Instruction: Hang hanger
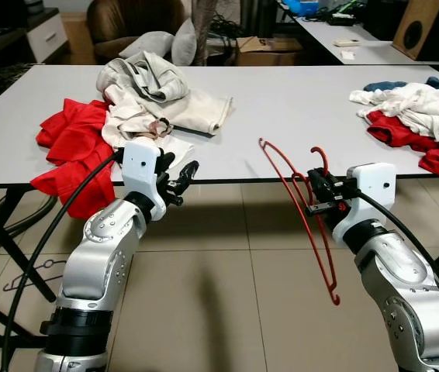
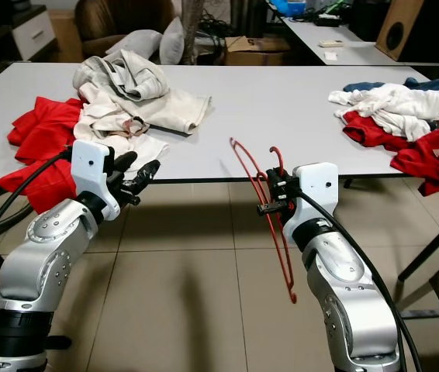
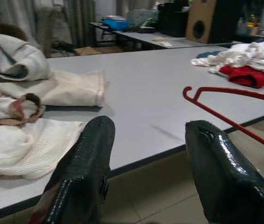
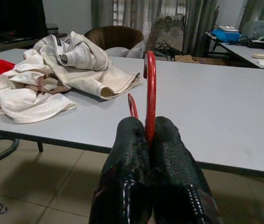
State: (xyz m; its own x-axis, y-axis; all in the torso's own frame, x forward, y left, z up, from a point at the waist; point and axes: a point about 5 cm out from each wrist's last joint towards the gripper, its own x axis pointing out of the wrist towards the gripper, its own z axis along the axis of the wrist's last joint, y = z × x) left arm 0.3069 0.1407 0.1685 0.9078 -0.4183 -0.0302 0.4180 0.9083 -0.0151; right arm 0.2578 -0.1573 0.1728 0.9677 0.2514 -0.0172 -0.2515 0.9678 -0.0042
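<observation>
Right fingers [image 4: 146, 140] clenched on red hanger [image 1: 301, 201] | left fingers [image 3: 87, 163] released | table [image 1: 297, 108]: clothes heaps [image 1: 138, 101]

Living room: armchair [image 1: 130, 19], clothes-strewn table [image 1: 281, 101]

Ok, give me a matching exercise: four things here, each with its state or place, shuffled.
Things:
1. hanger
2. left gripper
3. cream clothes
4. speaker

States:
A. open, holding nothing
B. heaped on the table's left part
C. clamped in the right gripper
D. standing on the far desk

Pairs: 1-C, 2-A, 3-B, 4-D
</observation>
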